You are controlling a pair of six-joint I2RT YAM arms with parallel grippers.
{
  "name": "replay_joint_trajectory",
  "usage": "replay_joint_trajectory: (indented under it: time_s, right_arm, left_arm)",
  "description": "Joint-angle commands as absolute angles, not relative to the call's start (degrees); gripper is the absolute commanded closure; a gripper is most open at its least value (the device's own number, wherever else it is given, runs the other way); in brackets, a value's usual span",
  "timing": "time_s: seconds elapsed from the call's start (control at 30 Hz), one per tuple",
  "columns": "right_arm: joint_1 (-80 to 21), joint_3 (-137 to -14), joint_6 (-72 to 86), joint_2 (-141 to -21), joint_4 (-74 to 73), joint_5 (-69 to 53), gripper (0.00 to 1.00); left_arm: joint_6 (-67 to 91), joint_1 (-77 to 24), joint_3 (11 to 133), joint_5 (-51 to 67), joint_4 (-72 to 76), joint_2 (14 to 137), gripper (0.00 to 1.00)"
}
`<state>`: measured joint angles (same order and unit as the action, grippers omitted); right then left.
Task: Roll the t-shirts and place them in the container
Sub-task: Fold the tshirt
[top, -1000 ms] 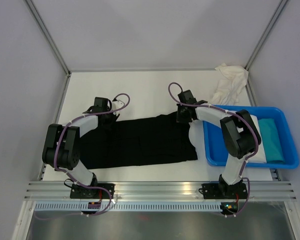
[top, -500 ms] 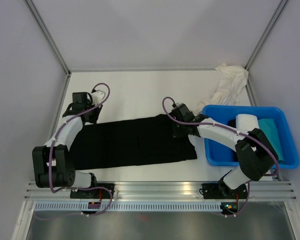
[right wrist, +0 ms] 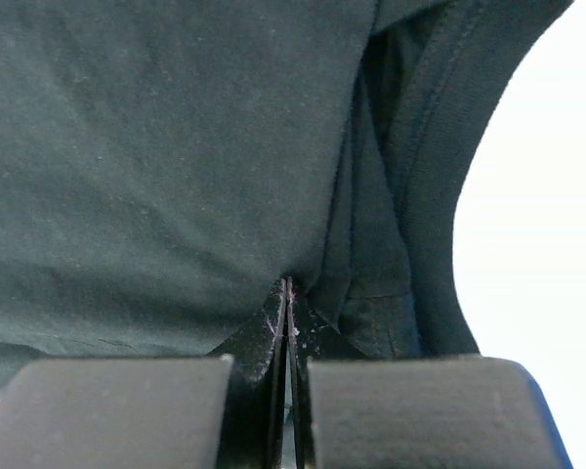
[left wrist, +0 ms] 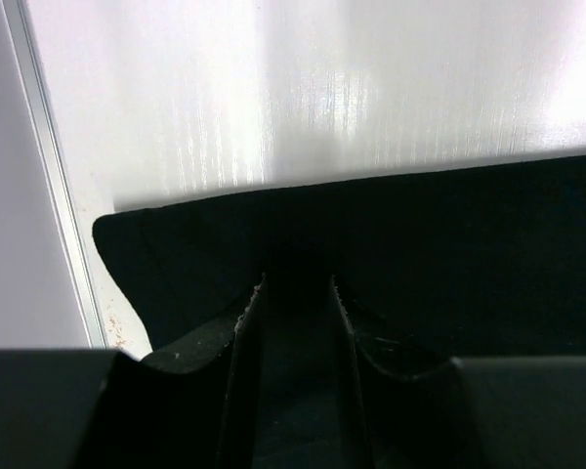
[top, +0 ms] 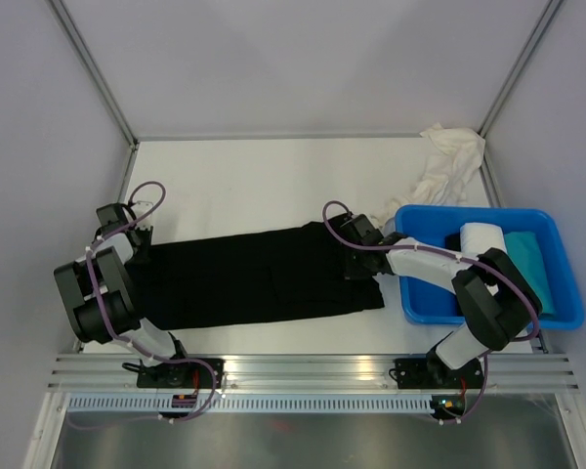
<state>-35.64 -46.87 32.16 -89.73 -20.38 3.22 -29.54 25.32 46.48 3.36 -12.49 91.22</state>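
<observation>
The black t-shirt [top: 254, 278] lies stretched in a long band across the table's middle. My left gripper [top: 127, 237] is at its far-left end, near the table's left edge. In the left wrist view its jaws [left wrist: 298, 283] stand a little apart with black cloth [left wrist: 469, 234] between them. My right gripper [top: 356, 256] is at the shirt's right end, and in the right wrist view it [right wrist: 288, 283] is pinched shut on a fold of the cloth [right wrist: 156, 147]. A white t-shirt [top: 449, 161] lies crumpled at the back right. A teal one [top: 532, 269] lies in the blue bin.
The blue bin [top: 415, 293] stands at the right edge, close to my right arm, with a white rolled cloth [top: 483, 237] beside the teal shirt. Metal frame posts and grey walls enclose the table. An aluminium rail runs along the near edge.
My left gripper has moved left to the table's left edge, leaving the shirt's left end where it was. My right gripper shifted slightly nearer. The shirt is about as long and flat as before.
</observation>
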Motion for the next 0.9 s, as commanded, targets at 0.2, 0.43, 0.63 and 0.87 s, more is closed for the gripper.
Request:
replay_joint_trajectory:
  time_s: [0.2,0.43,0.63,0.87]
  right_arm:
    - [-36.2,-57.0,27.6,-84.7,-36.9,13.8,1.0]
    - [-38.8,-45.5,35.1,-79.4,-34.8,4.9,1.0]
    - [-38.8,-37.7,38.4,-84.0,-24.4,2.7,1.0]
    - [-32.1,-46.0,33.4,-97.1,-19.4,2.6,1.0]
  left_arm:
    - [-29.7,25.9,45.3,8.2,-17.8,83.6,0.6]
    - [-28.1,25.9,47.8,11.6,-22.4,76.0,0.53]
    - [-27.2,25.9,50.6,14.9,-27.4,75.3,0.52]
    - [-28.1,26.0,51.1,14.9,-29.2,74.3,0.52]
